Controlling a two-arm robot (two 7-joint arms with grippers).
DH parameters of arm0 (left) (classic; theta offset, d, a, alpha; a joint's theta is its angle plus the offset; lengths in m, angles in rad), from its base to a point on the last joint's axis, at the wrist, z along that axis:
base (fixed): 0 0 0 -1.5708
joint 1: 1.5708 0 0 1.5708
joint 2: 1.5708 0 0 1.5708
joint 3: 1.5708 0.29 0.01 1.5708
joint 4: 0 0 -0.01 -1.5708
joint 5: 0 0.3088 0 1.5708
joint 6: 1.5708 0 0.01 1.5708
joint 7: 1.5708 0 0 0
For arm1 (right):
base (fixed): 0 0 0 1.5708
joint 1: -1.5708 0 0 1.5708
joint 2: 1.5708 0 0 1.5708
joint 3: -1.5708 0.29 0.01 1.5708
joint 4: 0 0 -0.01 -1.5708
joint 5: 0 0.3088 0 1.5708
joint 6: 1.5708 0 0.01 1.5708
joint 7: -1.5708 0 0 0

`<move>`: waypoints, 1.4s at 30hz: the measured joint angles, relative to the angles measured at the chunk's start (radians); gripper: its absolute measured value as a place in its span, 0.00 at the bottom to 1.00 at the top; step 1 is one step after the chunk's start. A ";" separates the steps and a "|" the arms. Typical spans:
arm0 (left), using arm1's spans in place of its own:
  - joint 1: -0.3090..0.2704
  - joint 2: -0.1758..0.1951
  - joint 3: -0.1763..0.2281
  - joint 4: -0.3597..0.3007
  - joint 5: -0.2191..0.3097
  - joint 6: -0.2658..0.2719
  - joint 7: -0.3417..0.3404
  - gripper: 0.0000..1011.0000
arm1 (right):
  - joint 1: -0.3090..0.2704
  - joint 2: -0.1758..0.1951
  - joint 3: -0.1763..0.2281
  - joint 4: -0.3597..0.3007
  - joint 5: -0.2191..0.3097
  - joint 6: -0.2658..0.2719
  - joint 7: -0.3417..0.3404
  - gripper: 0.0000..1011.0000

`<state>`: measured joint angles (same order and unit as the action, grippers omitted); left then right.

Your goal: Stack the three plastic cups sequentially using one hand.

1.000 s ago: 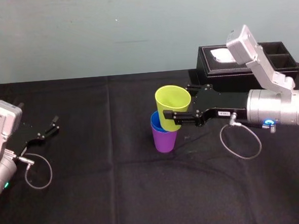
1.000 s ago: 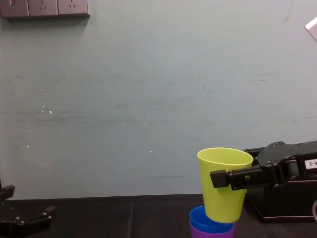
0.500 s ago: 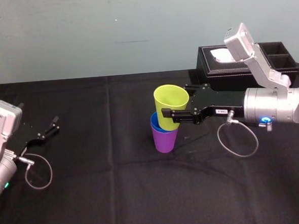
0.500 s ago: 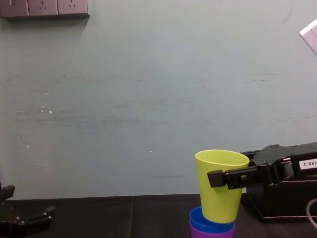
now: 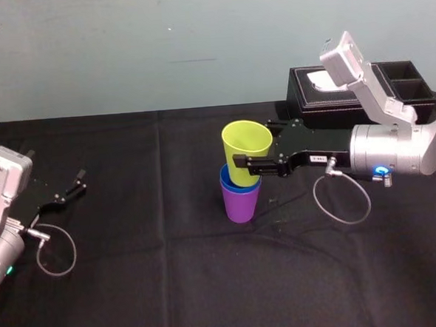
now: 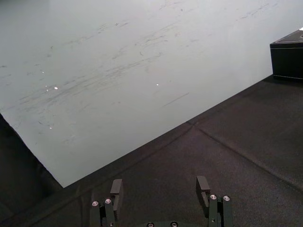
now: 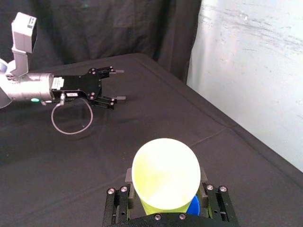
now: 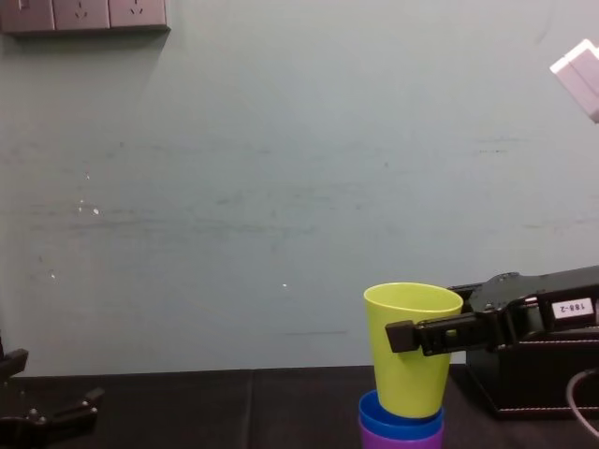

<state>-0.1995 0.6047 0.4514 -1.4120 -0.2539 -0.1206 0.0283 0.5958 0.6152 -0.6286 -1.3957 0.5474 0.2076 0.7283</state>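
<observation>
Left gripper (image 5: 77,183), black, parked at the far left, low over the black cloth-covered table (image 5: 173,270). Fingers (image 6: 202,187) spread wide apart, bare cloth between them, gripping nothing. From the right wrist, the same claw (image 7: 118,85) far off across the cloth, likewise spread.

Near the table's middle, 1 stack of 3 small, tapered, smooth plastic cups. At the bottom, the purple cup (image 5: 241,205), upright on the cloth. Nested inside it, the bright blue cup (image 5: 227,182), only a rim band visible above the purple. On top, the yellow-green cup (image 5: 246,138), upright and mouth up, base dipped into the blue cup's mouth, most of its wall above the blue rim. From the chest, the same order: purple (image 8: 398,442), blue (image 8: 398,428), yellow-green (image 8: 407,379).

Right gripper (image 5: 252,148), black with slim fingers, reaching in from the right at the level of the yellow-green cup's upper half. Clamped on that cup, 1 finger on each side of it, both against the plastic just below the rim. From its own wrist, the 2 fingers flanking the cup's open mouth (image 7: 165,175). Small white label (image 5: 318,158) on the black arm behind the fingers.

Farther right and behind, a black rectangular tissue box (image 5: 314,107), white tissue at its slot, close to the pale wall and apart from the cups.
</observation>
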 joint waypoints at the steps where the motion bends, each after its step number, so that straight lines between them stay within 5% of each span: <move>1: 0.000 0.000 0.000 0.000 0.000 0.000 0.000 1.00 | 0.002 -0.002 -0.001 0.003 -0.003 0.000 -0.002 0.73; 42: 0.000 0.000 0.000 0.000 0.000 0.000 0.000 1.00 | 0.039 -0.067 -0.029 0.117 -0.066 -0.028 0.019 0.73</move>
<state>-0.1995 0.6047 0.4514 -1.4120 -0.2539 -0.1205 0.0283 0.6344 0.5483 -0.6576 -1.2787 0.4815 0.1798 0.7471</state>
